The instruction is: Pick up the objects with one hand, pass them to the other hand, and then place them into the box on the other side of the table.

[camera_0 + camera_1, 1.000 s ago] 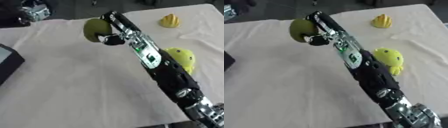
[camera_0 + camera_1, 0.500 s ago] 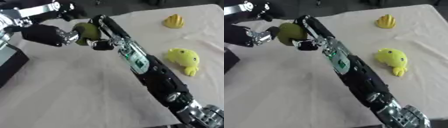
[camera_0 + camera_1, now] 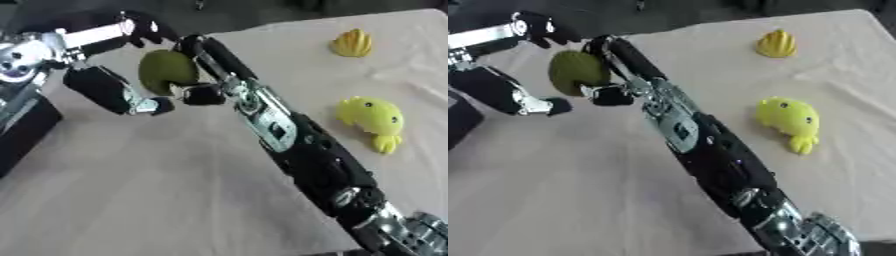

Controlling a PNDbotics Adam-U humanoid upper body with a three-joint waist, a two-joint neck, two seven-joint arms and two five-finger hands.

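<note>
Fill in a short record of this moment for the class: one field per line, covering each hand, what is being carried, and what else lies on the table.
Right hand: curled round the green ball, held above the table
Left hand: fingers spread on the ball's other side; contact unclear
Stage: handover between hands
Box: dark, at the left edge
Yellow toy: lying on the cloth, right side
Small yellow object: far right corner

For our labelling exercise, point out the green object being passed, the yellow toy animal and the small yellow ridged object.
green object (image 3: 164,70), left eye view, its rounded middle.
yellow toy animal (image 3: 369,114), left eye view, its body.
small yellow ridged object (image 3: 774,44), right eye view, its centre.
</note>
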